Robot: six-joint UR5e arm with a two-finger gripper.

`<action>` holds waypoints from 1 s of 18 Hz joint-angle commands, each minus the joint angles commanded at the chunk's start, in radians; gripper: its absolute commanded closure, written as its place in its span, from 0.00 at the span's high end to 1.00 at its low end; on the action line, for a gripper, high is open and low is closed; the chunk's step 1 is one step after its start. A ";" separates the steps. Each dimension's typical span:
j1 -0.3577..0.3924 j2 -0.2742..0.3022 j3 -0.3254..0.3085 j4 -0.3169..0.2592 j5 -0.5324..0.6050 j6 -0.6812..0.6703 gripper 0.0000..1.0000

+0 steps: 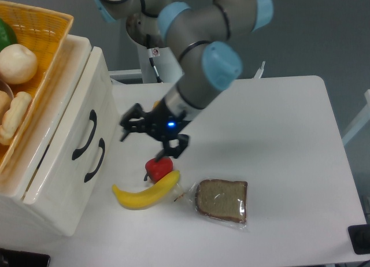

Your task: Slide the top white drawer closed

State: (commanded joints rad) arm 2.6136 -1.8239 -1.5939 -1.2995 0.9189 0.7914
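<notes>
Okay, near edge first, everything placed off the cabinet [63, 180]. Just beside its lower front corner lies a banana [144, 193], a red fruit [158, 167] touching the banana's upper side, and further out a bagged slice of bread [221, 200].

Above those my gripper [151, 135] hangs over the table [277, 134], near the cabinet front but clear of it; fingers apart, nothing between them.

The top white drawer [81, 105] is the upper panel of the cabinet, black curved handle [85, 135] on it, with the lower drawer's handle [96, 160] just beneath. The upper panel looks flush with the lower one, so I judge it shut, though any gap is hard to read from this angle.

To do this well I want the fingertips flat on the white panel beside the upper handle, not hooked in it, then a straight push square to the front so the drawer doesn't skew. I keep off the lower panel and above the fruit.

An orange wicker basket [46, 33] with rolls sits on the cabinet top. The table is white and matte; beyond it, a grey wall [324, 30].
</notes>
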 joint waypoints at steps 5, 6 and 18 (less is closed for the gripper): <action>0.121 -0.034 0.002 0.059 0.000 0.145 1.00; 0.144 -0.041 0.000 0.059 0.000 0.176 1.00; 0.255 -0.077 0.006 0.126 0.276 0.347 1.00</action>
State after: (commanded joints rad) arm 2.8686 -1.9006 -1.5877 -1.1735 1.1948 1.1382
